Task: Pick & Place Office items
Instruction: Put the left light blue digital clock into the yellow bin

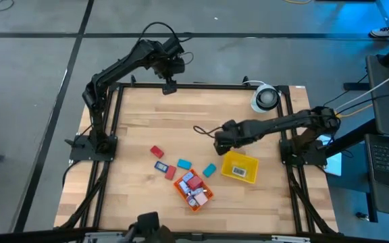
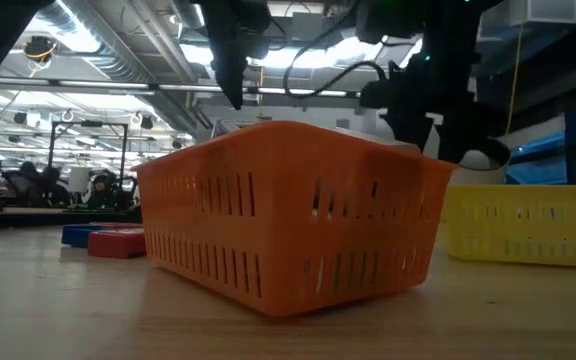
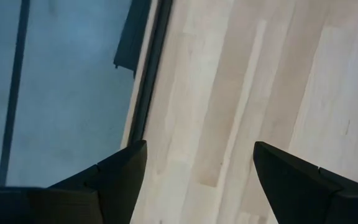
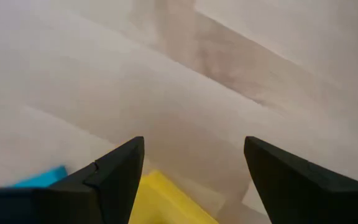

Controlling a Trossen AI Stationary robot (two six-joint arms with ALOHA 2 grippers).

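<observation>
The right gripper (image 1: 219, 143) hangs open and empty just beside the yellow bin (image 1: 240, 167). The loose items (image 1: 183, 164), red, blue and teal, lie on the table (image 1: 140, 121) toward the near edge and the left side from it, beside the orange basket (image 1: 194, 189) that holds more. The left gripper (image 1: 169, 86) waits open at the far edge, well apart, so the right arm is nearer. No writing is readable.

Right gripper (image 4: 194, 177) jaws spread apart, nothing between them, hanging over pale wooden tabletop (image 4: 185, 81). Yellow tray (image 4: 160, 199) corner shows in the gap between the jaws, close under the gripper. Teal office item (image 4: 42, 176) lies flat on the tabletop beside one jaw, partly hidden by it
</observation>
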